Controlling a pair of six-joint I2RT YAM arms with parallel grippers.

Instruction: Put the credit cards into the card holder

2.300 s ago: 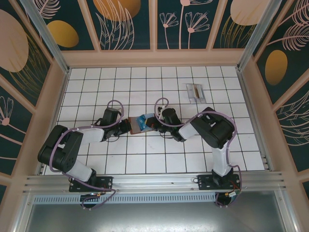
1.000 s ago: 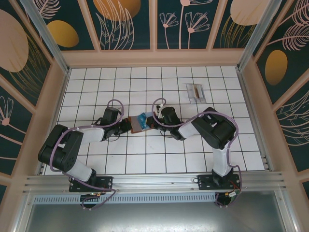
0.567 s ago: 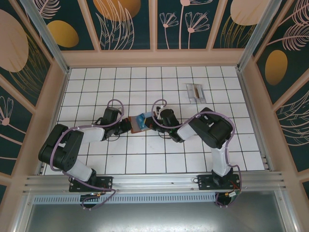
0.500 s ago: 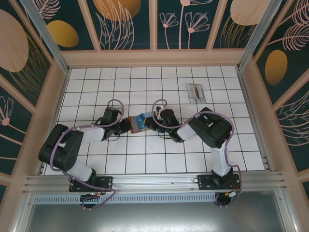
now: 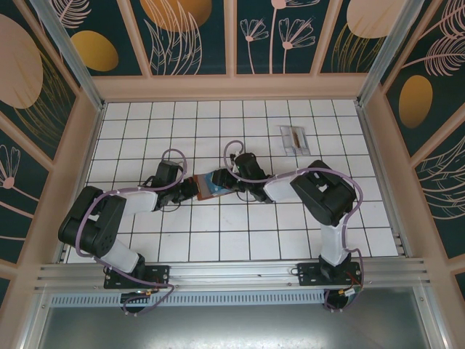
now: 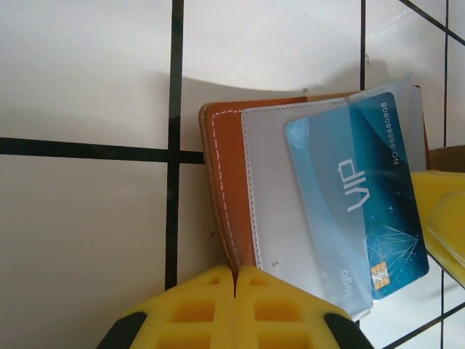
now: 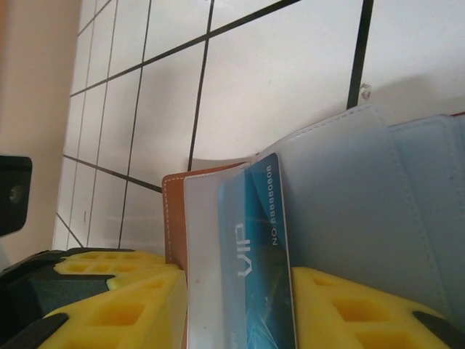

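Note:
The reddish-brown card holder [image 5: 207, 187] lies open on the white tiles at mid-table. My left gripper [image 5: 189, 190] is shut on its stitched leather edge [image 6: 227, 182], the yellow fingers [image 6: 196, 309] pressed together. A blue VIP credit card [image 6: 356, 196] sits part-way in the holder's pale sleeve [image 6: 272, 189]. My right gripper [image 5: 229, 179] is at the holder's right side. In the right wrist view its yellow fingers [image 7: 116, 305] stand apart, with the blue card [image 7: 261, 247] and the sleeve between them [image 7: 236, 280]. A clear plastic case with a brown strip in it lies at the far right.
Wooden frame walls [image 5: 232, 86] with patterned panels enclose the tiled floor on three sides. A metal rail [image 5: 232, 273] runs along the near edge by the arm bases. Open tiles stretch around the holder in front and behind.
My right gripper's jaws have spread apart off the blue card, and its wrist has swung slightly toward the far side. The left gripper and the holder have stayed put.

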